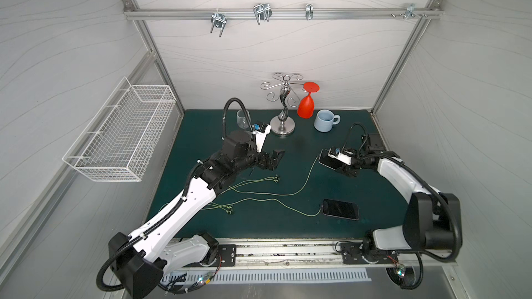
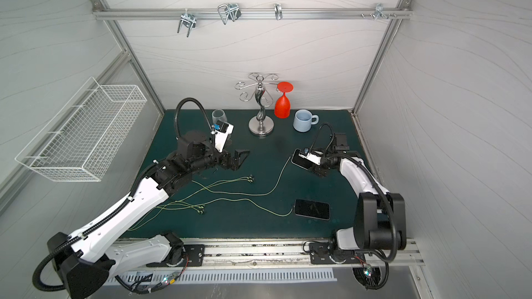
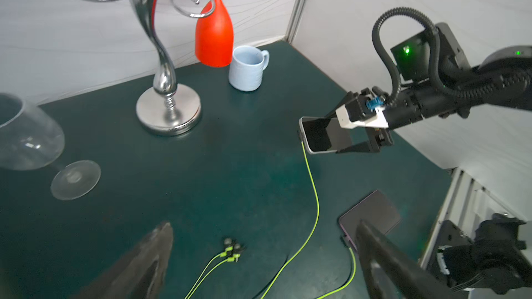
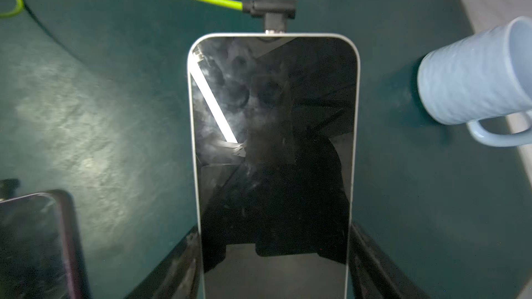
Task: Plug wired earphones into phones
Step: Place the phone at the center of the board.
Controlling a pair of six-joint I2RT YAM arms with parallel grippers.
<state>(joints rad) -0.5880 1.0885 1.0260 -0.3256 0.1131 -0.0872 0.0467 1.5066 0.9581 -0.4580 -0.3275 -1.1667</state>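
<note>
While the left gripper (image 1: 273, 159) hangs empty, jaws apart, the right gripper (image 4: 272, 260) clamps the silver-edged phone (image 4: 273, 139). An earphone plug (image 4: 270, 10) sits in it

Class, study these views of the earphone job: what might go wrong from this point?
The right hand grips the silver-edged phone; moving it may tug its cable and loosen the plug.
The open left hand hangs near loose earbuds and may snag them.
The clear wine glass beside the left arm might get knocked.
</note>
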